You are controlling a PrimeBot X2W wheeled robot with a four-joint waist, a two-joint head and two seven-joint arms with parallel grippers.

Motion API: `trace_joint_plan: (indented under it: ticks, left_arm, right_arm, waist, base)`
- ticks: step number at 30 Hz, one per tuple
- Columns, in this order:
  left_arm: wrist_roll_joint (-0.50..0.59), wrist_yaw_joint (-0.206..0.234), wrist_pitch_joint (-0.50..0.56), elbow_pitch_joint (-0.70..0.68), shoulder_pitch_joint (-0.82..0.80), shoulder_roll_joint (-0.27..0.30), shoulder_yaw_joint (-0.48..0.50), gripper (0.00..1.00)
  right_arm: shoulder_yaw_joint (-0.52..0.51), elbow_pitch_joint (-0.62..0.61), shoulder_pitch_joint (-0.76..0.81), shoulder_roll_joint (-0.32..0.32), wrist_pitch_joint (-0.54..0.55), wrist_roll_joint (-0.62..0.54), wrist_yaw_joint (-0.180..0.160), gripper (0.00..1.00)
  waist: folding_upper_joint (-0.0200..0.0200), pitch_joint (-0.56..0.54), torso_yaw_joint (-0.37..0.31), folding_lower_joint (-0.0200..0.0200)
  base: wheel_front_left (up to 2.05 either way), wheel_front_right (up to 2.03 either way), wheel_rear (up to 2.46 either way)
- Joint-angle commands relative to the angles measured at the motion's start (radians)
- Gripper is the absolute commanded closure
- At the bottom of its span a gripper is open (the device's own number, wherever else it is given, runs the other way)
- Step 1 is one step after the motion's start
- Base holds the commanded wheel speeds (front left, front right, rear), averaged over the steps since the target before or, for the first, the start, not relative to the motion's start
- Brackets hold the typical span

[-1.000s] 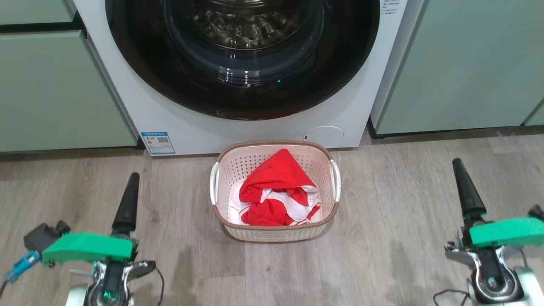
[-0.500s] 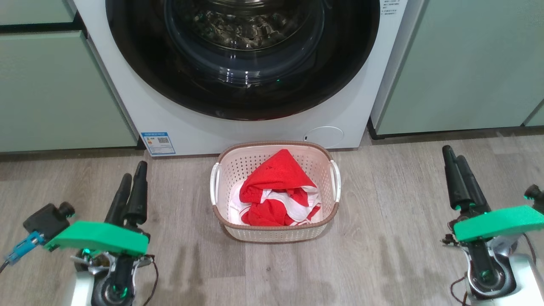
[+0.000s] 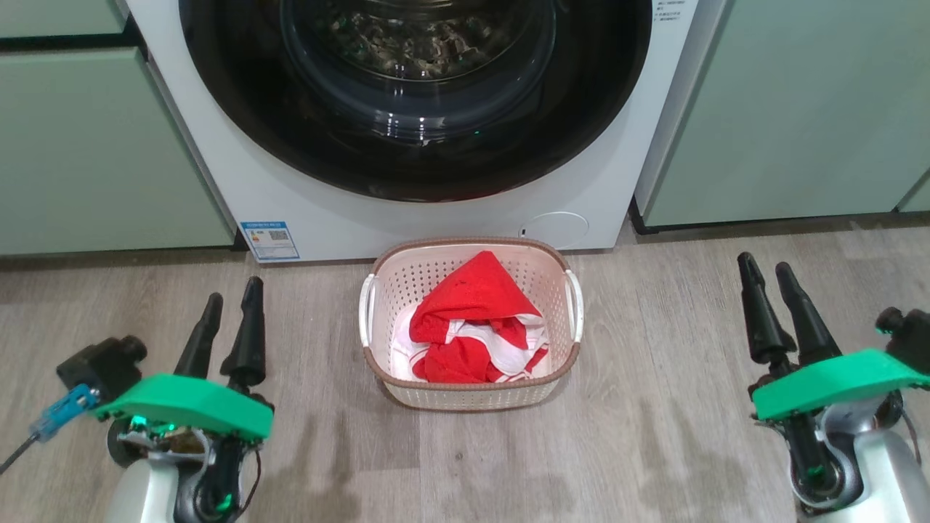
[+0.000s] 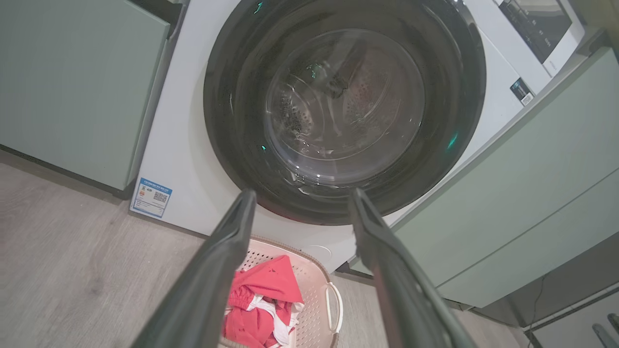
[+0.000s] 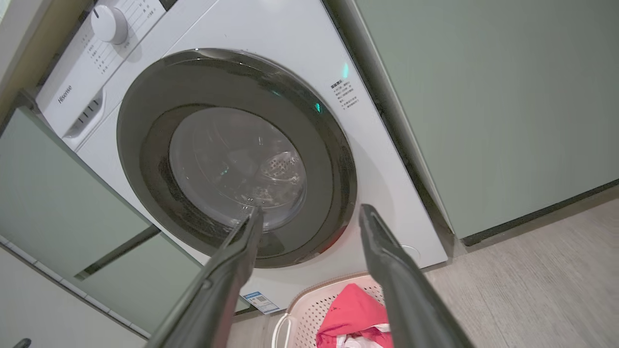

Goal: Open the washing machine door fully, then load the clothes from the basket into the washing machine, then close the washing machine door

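Note:
The white washing machine [image 3: 305, 211] fills the top of the head view, its round black-rimmed door [image 3: 414, 145] shut flat against the front. On the floor just before it stands the cream basket [image 3: 385, 290] with the red and white clothes [image 3: 472, 319] bundled inside. My left gripper [image 3: 232, 290] hovers open at the lower left, well left of the basket. At the lower right my right gripper [image 3: 766, 267] is open too, well right of it. Both wrist views look up at the door [image 4: 338, 106] [image 5: 232, 159] and the basket [image 4: 316, 280] [image 5: 309, 309] between open, empty fingers.
Pale green cabinets [image 3: 94, 145] [image 3: 792, 109] flank the machine on both sides. Grey wood-look floor [image 3: 654, 436] lies around the basket. A control dial [image 5: 109, 24] sits at the machine's top left in the right wrist view.
Both grippers have turned at the wrist, so each now shows two spread fingers instead of one. Both have edged inward towards the basket. The basket and door have not moved.

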Motion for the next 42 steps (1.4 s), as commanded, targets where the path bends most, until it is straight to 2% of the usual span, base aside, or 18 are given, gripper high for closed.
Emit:
trace_joint_plan:
  ticks: [1,16,26,42]
  left_arm:
    - [0.039,0.013,-0.014,-0.039,-0.057,0.021,0.012,0.0]
    - [0.211,0.053,-0.061,-0.034,-0.069,0.034,0.0,0.0]
    - [0.324,0.079,-0.091,-0.023,-0.073,0.035,-0.005,0.0]
    - [0.466,0.093,-0.135,-0.012,-0.076,0.022,0.007,0.0]
  right_arm:
    - [0.013,-0.028,-0.036,-0.007,-0.015,-0.045,0.0,0.0]
    - [0.033,0.031,-0.066,0.006,-0.078,-0.29,0.0,0.0]
    - [0.039,0.043,-0.077,0.018,-0.107,-0.404,0.0,0.0]
    - [0.052,0.055,-0.095,0.022,-0.136,-0.55,0.0,0.0]
  waist:
    - [0.0,0.005,-0.001,-0.0001]
    - [0.0,0.03,-0.008,-0.0001]
    - [0.0,0.037,-0.008,-0.0001]
    - [0.0,0.042,-0.01,-0.0001]
  base:
    - [0.0,0.0,0.0]
    - [0.0,0.0,0.0]
    - [0.0,0.0,0.0]
    - [0.0,0.0,0.0]
